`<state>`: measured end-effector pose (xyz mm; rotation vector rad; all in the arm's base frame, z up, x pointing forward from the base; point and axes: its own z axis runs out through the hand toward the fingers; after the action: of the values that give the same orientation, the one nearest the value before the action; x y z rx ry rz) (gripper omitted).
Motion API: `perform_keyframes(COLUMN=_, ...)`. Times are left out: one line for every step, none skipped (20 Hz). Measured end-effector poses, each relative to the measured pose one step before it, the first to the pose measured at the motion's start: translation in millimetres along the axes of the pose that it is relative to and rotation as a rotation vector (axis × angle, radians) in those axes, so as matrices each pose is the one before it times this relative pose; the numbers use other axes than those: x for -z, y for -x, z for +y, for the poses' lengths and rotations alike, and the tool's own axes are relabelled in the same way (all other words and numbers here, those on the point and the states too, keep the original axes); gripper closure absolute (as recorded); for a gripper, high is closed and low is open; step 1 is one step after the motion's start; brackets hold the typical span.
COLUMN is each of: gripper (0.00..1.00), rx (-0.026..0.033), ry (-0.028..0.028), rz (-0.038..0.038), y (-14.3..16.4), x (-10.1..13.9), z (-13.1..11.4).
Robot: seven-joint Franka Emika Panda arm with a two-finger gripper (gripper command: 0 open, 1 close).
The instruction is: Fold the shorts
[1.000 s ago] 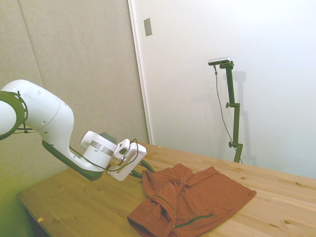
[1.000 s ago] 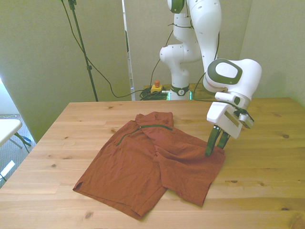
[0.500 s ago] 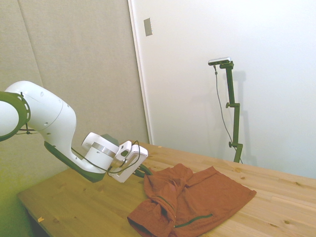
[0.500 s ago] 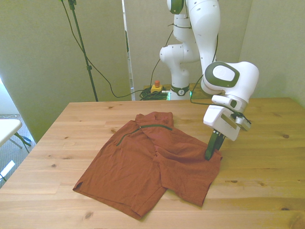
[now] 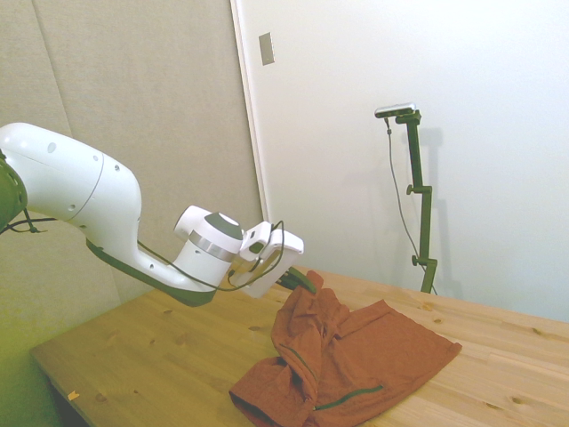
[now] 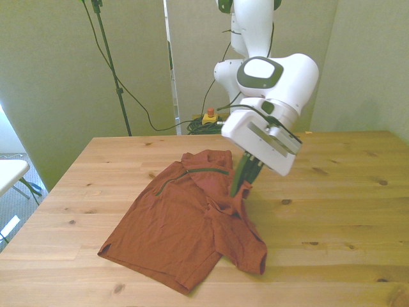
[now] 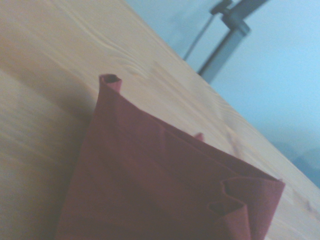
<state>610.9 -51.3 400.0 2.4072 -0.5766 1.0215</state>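
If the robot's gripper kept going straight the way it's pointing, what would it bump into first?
Probably the shorts themselves. The gripper points downward and its jaws are already shut on a raised fold of the cloth, so more shorts lie right below it, then the wooden table. Exact depth is hard to judge.

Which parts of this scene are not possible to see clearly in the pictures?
- Pincer fingertips: front view, buried in the lifted fold of the rust-orange cloth shorts; side view, the cloth they grip covers them.
- Shorts' near hem: side view, cut off by the bottom edge.
- Shorts' thin dark green zipper lines: wrist view, out of frame and blurred.
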Motion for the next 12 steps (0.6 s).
perform_keyframes(gripper=1.00, rx=-0.01085, ry=0.00813, rz=0.00147, y=-7.58, x=-4.48, z=11.07)
perform_keyframes(gripper=1.00, rx=-0.00983, ry=0.00964, rz=0.00352, y=-6.64, x=-4.42, z=10.62)
perform_keyframes(gripper=1.00, rx=-0.00684, ry=0.01176, rz=0.00312, y=-5.59, x=-3.92, z=8.97)
perform_keyframes(gripper=1.00, rx=-0.00727, ry=0.01106, rz=0.00323, y=-5.29, x=-3.75, z=8.43)
perform_keyframes(gripper=1.00, rx=-0.00931, ry=0.00954, rz=0.00156, y=-4.79, x=-3.60, z=7.22)
perform_keyframes(gripper=1.00, rx=-0.01170, ry=0.00992, rz=-0.00083, y=-5.40, x=-4.37, z=7.85)
perform_keyframes(gripper=1.00, rx=-0.01108, ry=0.00783, rz=-0.00127, y=-5.62, x=-4.64, z=7.28)
perform_keyframes(gripper=1.00, rx=-0.00653, ry=0.00724, rz=0.00050, y=-5.99, x=-4.81, z=6.97)
perform_keyframes(gripper=1.00, rx=-0.00774, ry=0.00692, rz=0.00129, y=-5.45, x=-5.19, z=7.19)
perform_keyframes(gripper=1.00, rx=-0.01037, ry=0.00689, rz=-0.00012, y=-5.10, x=-5.21, z=6.50)
perform_keyframes(gripper=1.00, rx=-0.01072, ry=0.00975, rz=0.00204, y=-4.91, x=-5.19, z=6.24)
perform_keyframes(gripper=1.00, rx=-0.00956, ry=0.00926, rz=0.00081, y=-4.01, x=-5.59, z=5.64)
